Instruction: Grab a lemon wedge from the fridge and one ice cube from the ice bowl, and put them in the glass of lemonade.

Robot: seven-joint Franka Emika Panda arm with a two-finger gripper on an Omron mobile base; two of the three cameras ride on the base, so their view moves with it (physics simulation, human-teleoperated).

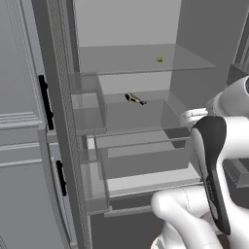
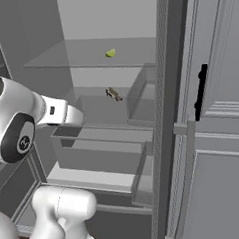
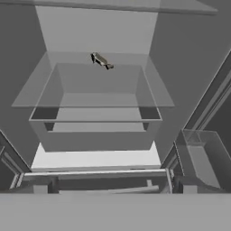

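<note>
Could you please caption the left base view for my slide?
Open fridge: lemon wedge on the upper shelf, a dark elongated item one shelf below.

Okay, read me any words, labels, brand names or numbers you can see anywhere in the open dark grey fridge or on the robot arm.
None can be read.
Round emblem on the white arm's dark joint cap: too small and blurred to read.
Open dark grey fridge, tiny yellow lemon wedge, dark elongated item: no print.

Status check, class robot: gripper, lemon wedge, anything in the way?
Gripper open, empty. Lemon wedge on upper fridge shelf, untouched. Dark small item one shelf lower, off the path.
</note>
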